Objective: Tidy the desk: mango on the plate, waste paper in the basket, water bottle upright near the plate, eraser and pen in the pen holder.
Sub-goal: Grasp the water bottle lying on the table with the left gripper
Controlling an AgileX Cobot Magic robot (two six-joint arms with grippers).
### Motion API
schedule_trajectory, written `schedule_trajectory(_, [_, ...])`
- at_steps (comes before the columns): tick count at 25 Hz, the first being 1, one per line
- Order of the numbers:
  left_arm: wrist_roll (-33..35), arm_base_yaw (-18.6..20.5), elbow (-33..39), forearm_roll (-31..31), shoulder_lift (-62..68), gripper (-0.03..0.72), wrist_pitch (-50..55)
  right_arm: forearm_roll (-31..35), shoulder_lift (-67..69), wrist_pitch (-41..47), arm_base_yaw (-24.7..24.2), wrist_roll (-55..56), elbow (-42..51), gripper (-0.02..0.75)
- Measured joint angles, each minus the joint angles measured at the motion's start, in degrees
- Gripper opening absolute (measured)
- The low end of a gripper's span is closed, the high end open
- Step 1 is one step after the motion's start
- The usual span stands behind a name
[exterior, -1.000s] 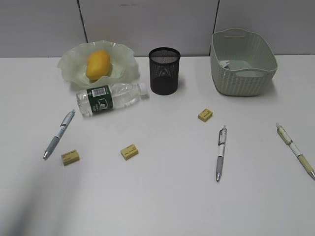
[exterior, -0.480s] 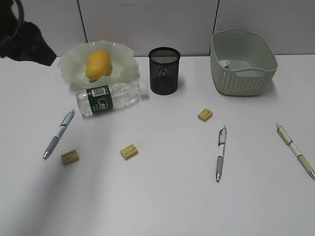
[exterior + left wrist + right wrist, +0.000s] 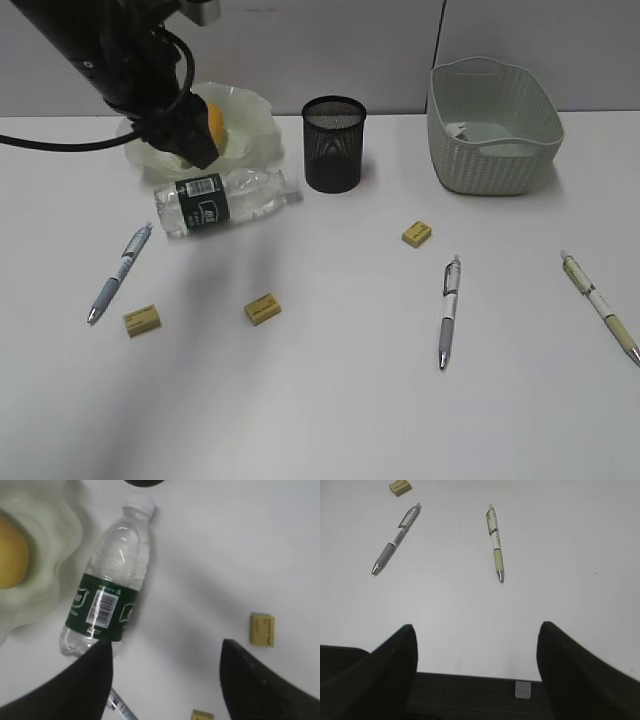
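Your left gripper (image 3: 165, 680) is hanging just above the water bottle (image 3: 224, 201), its two dark fingers (image 3: 85, 685) spread wide with nothing between them. In the exterior view the left arm (image 3: 130, 70) is reaching in from the upper left and covering part of the plate (image 3: 250, 125) and the mango (image 3: 213, 118), which is sitting in that ruffled green dish. The bottle is lying on its side on the desk (image 3: 330, 400), just in front of the plate, with its white cap pointing toward the black mesh pen holder (image 3: 334, 143).

Your right gripper (image 3: 477, 670) is held well up near the front edge of the desk, jaws also wide apart and gripping nothing. Ahead of it you are seeing a grey pen (image 3: 396, 539) and a cream pen (image 3: 495, 542), well apart from each other, with a yellow eraser (image 3: 400, 486) beyond them.

The basket (image 3: 495, 130) is standing at the far right with a small crumpled scrap of waste paper (image 3: 462, 130) lying inside. Two more erasers (image 3: 262, 308) and a blue-grey pen (image 3: 118, 272) are lying on the left half of the desk.
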Motion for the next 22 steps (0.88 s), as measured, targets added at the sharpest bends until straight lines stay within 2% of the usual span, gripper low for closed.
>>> schedule_trajectory(3, [1.5,-0.4,-3.4,0.4,4.6,0.527,1.8,0.0,0.0,0.0,0.0,0.0,0.0,0.583])
schedule_trajectory(11, [2.1,-0.5,-10.6,6.0,13.1,0.567,4.5,0.0,0.0,0.0,0.0,0.0,0.0,0.583])
schedule_trajectory(22, [3.0,-0.5,-14.7,7.9,18.0,0.568,4.2,0.0,0.0,0.0,0.0,0.0,0.0,0.583])
